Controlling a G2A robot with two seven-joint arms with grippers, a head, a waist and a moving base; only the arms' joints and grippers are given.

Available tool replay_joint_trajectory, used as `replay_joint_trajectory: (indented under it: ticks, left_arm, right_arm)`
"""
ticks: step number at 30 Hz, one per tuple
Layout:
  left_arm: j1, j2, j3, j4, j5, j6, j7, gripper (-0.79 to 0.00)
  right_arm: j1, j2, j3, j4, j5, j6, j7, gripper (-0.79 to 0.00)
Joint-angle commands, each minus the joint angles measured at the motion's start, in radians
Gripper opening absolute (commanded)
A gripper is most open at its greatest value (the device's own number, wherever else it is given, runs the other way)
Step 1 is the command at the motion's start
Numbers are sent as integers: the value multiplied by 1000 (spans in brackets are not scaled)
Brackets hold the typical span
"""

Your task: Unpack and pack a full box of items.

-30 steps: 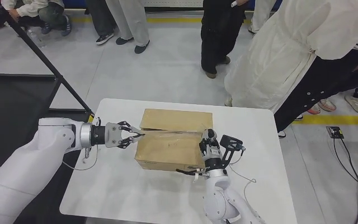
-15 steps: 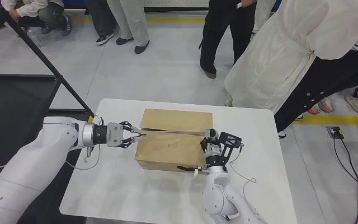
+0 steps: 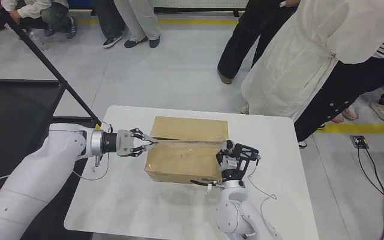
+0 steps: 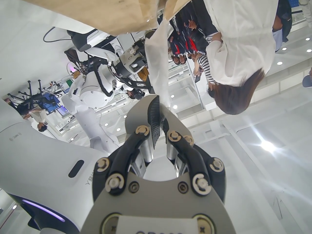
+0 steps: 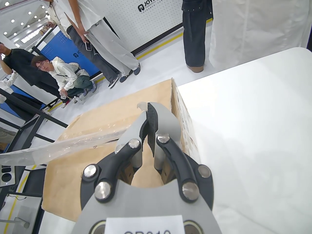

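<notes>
- my left hand [image 4: 159, 113] is clamped on the tape strip [image 4: 158, 57], its two pads pressed together with the clear film caught between them.
- from that hand the strip runs straight ahead to the cardboard box [image 3: 186, 159], where it joins the seam between the top flaps.
- the strip is lifted off the cardboard at the end nearest the left hand; farther from that hand it lies along the top seam, wrinkled and shiny.
- the box sits on the white counter [image 3: 120, 198], just ahead of the left hand's fingertips, with its long side running away from them.
- my right hand [image 5: 149, 115] is at the opposite end of the box, its pads drawn tight together with no gap i can see.
- a small pale scrap shows at the tip of one right finger [image 5: 168, 122]; i cannot tell whether it is pinched or just stuck there.
- below and ahead of the right hand lies the box top, and the loose strip leads away from it toward the left hand.
- beside the right hand, past the box's end wall, is bare counter.
- the box lies between the two hands.
</notes>
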Motion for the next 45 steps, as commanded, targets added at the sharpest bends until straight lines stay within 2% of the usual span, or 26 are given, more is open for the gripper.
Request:
replay_joint_trajectory:
  ticks: [1,9,19,20,21,28,35,45]
  left_arm:
    - [1,-2,-1,2,1,-2,-2,-785]
    - [1,-10,-4,9,10,1,0,-785]
    - [-1,-19,3,4,13,6,6,-785]
    - [-2,-19,4,3,12,6,6,-785]
    - [-2,-20,5,3,12,6,6,-785]
    - [-4,-22,10,0,13,3,3,-785]
    - [-8,-23,15,1,11,2,2,-785]
    - [-13,-22,23,11,4,0,0,-785]
  right_arm:
    - [-3,-4,0,5,-1,-10,-12,-785]
    - [-9,-18,1,15,-43,25,1,-785]
    - [0,-31,-14,23,-168,94,99,-782]
    - [2,-33,-17,24,-179,102,107,-714]
    - [4,-35,-19,26,-191,111,115,-686]
    - [14,-50,-36,33,-268,172,159,-597]
    - [18,-64,-41,39,-332,213,189,-606]
    - [41,-85,-52,70,-422,261,273,-542]
